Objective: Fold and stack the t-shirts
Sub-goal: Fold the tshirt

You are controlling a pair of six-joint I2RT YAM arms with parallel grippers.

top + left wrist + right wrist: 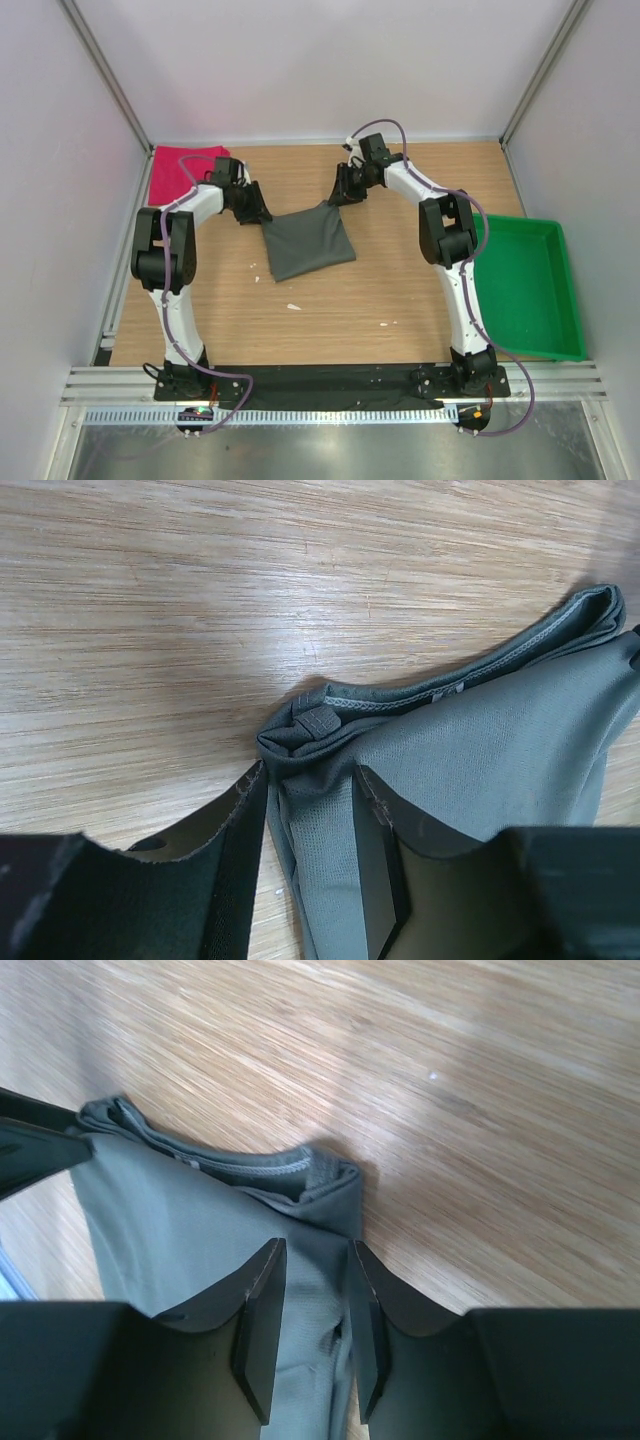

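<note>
left gripper (310, 780): open around one far corner of the grey shirt (308, 245) | right gripper (315, 1252): closing around the other far corner | red shirt (172, 172): lay apart, far left on the table (360, 300)

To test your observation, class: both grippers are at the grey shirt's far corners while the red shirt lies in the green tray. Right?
No. The red shirt lies on the table, at its far left corner, not in the tray, as the top view shows. The rest stands.
</note>
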